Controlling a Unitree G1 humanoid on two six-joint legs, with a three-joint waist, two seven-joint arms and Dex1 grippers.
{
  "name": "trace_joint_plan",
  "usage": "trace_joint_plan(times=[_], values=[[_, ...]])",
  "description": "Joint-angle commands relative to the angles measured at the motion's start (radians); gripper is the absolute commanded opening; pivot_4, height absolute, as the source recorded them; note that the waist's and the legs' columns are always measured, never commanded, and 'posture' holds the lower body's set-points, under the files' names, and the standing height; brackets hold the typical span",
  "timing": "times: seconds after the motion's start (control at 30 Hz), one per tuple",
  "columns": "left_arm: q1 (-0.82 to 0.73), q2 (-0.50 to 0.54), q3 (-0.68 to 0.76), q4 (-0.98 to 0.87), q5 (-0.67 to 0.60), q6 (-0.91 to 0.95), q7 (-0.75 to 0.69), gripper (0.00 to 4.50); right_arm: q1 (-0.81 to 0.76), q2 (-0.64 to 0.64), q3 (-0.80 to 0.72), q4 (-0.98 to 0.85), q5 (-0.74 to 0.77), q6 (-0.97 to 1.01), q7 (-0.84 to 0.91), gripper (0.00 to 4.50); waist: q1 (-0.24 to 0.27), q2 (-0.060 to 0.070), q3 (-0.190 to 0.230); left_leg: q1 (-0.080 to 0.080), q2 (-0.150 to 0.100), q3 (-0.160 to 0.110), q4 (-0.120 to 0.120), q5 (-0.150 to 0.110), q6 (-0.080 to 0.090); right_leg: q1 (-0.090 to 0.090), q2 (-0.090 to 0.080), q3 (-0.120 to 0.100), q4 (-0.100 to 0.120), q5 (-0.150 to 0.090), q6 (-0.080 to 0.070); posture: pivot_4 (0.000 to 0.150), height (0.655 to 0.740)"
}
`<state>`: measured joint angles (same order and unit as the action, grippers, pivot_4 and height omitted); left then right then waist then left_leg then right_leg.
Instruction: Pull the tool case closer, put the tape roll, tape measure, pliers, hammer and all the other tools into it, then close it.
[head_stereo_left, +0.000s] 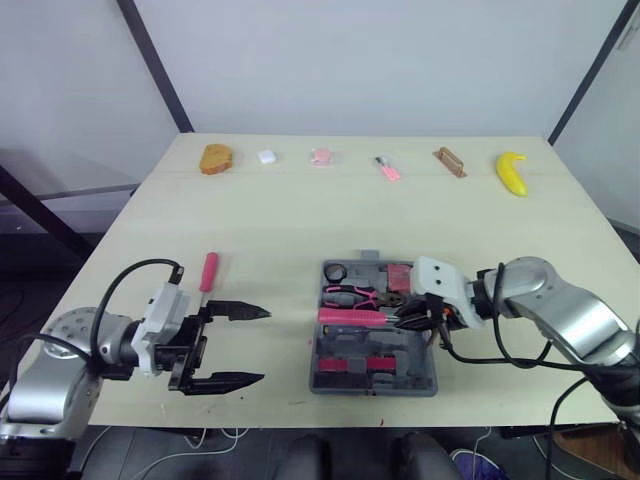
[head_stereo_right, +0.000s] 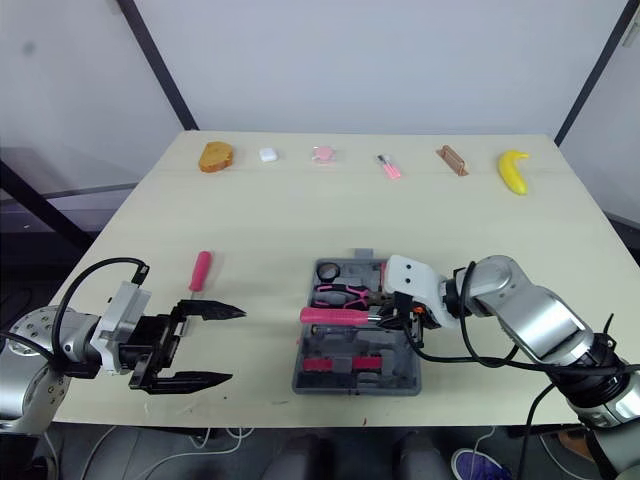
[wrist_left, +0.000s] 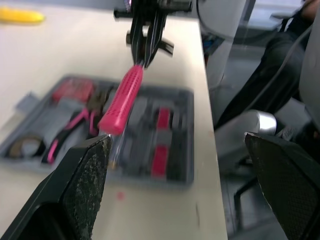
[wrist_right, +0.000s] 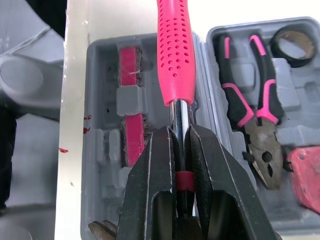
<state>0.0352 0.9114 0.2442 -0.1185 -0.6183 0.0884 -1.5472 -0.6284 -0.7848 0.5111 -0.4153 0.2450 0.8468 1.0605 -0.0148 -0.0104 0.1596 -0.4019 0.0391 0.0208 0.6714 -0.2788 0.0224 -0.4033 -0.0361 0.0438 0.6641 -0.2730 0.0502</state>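
Now the hammer (head_stereo_left: 350, 317), pinched by the right gripper (head_stereo_left: 404, 313) over the tool case (head_stereo_left: 420, 376), should be laid flat in its slot while the left gripper (head_stereo_left: 262, 345) is spread open.

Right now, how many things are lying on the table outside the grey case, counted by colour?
Pink: 3 (pink-handled tool, small pink piece, little pink tool)
Brown: 2 (bread-like piece, wooden block)
White: 1 (small white thing)
Yellow: 1 (banana)
Total: 7
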Motion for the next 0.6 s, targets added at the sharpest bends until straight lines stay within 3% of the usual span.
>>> trace_joint_plan(times=[0.03,0.6], values=[[0.003,0.015,0.029,0.003,-0.007,-0.029,-0.045,4.5,-0.026,-0.018,0.077,-0.04,-0.077,-0.006,0.0,0.05,0.002,0.0,0.0,0.0,0.0,0.0,0.0,0.0,0.0,0.0,0.0,0.0,0.0,0.0,0.0,0.15,0.74],[-0.014,0.006,0.015,0.013,-0.007,-0.027,-0.024,4.5,-0.08,0.109,0.218,-0.034,-0.205,0.095,-0.065,0.05,-0.003,0.0,0.0,0.0,0.0,0.0,0.0,0.0,0.0,-0.002,0.002,0.0,0.003,0.0,0.0,0.15,0.74]])
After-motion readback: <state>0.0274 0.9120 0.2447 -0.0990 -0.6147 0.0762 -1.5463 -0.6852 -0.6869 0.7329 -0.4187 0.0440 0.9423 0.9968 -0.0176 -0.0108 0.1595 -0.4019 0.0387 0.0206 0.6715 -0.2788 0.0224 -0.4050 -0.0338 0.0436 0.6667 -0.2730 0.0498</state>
